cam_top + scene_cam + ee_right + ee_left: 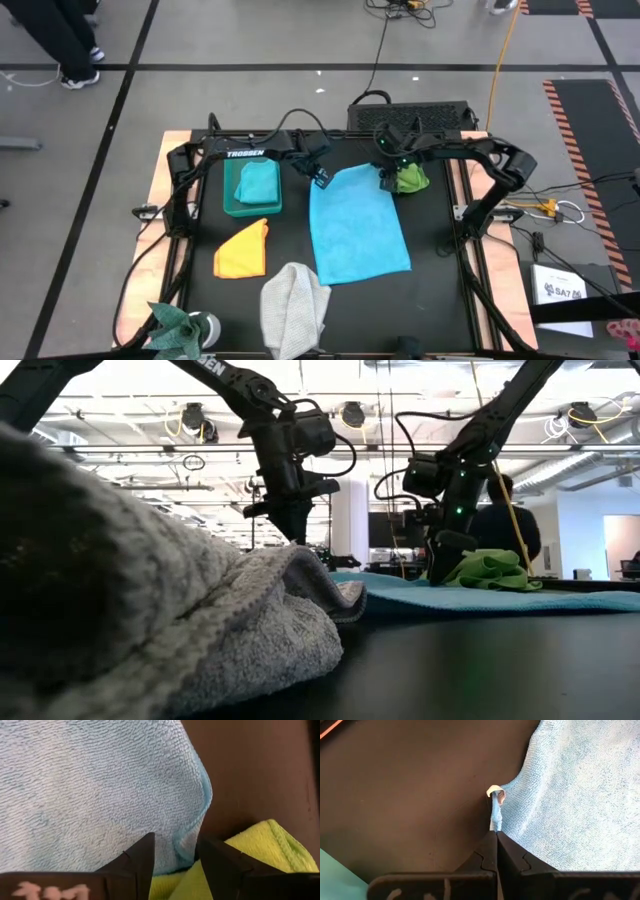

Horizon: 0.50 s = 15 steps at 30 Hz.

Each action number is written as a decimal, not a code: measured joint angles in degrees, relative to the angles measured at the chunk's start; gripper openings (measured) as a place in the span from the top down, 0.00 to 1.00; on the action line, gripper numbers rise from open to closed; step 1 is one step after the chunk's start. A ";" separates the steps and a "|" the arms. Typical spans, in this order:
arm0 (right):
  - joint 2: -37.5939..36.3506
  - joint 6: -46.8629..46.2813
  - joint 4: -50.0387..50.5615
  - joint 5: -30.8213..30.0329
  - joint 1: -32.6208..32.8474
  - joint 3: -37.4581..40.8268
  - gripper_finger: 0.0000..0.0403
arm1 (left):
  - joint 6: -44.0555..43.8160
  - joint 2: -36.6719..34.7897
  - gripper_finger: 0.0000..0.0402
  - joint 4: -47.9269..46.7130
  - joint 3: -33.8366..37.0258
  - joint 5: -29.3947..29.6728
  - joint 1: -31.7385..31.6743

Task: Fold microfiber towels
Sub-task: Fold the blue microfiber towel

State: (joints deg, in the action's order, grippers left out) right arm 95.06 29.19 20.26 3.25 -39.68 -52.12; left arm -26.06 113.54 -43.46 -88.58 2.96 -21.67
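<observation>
A light blue towel [358, 225] lies spread on the black table, in the middle. My left gripper [322, 178] is shut on its far left corner. My right gripper [175, 855] is open at the far right corner [192, 837], a finger on either side of the hem. A crumpled lime green towel [411, 180] lies on the table just right of that corner. A teal towel [258, 182] sits in the teal bin [232, 205]. A folded orange-yellow towel [243, 250] and a bunched grey towel [295, 305] rest on the table nearer the front. My left gripper pinches the light blue towel's far left corner [495, 820] between its two shut fingers, just below the small white tag [495, 791]. The fingers slant down from above. The corner is drawn up a little; the rest lies on the table. My right gripper: I cannot tell whether its fingers touch the towel.
The teal bin stands far left, close to my left arm. A crumpled dark green cloth lies at the near left corner. A black box [410, 112] sits beyond the far edge. Bare black table lies right of the blue towel [435, 250].
</observation>
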 joint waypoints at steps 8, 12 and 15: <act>0.18 0.83 0.05 -0.22 0.00 -1.38 0.64 | 0.20 0.00 1.00 0.03 0.00 -0.37 0.09; 0.06 0.15 0.02 -0.11 0.00 -3.53 0.64 | 0.26 0.00 1.00 0.02 0.00 -0.39 0.09; 0.07 0.17 0.15 -0.06 -0.01 -3.76 0.64 | 0.26 0.00 1.00 0.02 0.00 -0.39 0.09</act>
State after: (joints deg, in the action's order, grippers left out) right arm 95.13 29.36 20.41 3.19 -39.69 -55.88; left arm -25.80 113.54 -43.44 -88.58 2.57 -21.58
